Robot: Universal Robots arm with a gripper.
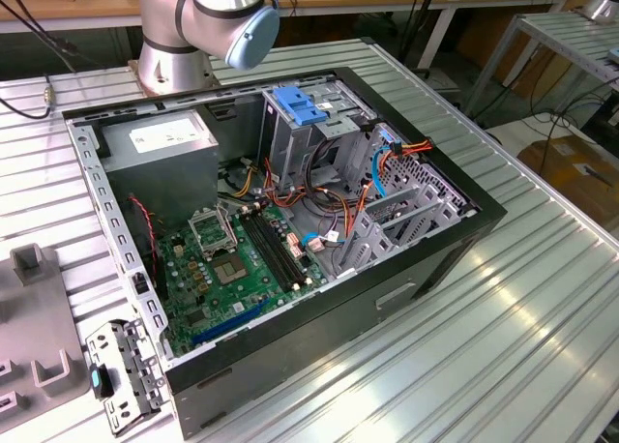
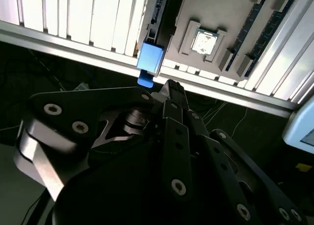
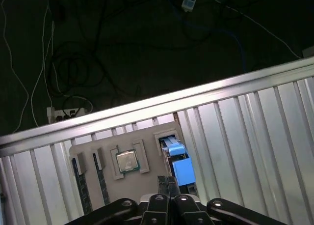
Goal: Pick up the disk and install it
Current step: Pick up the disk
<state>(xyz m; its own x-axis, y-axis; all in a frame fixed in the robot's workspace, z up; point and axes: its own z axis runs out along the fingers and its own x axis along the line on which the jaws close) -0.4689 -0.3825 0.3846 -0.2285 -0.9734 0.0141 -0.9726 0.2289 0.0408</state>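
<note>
Black gripper (image 3: 168, 179), clenched and empty, well above the bright-blue-edged disk (image 3: 180, 168), on edge in a grey tray (image 3: 98, 144)

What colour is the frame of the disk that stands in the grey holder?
Bright blue. The disk shows it best in the first wrist view.

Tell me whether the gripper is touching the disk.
No. The gripper is well above the disk and its blue frame.
</note>
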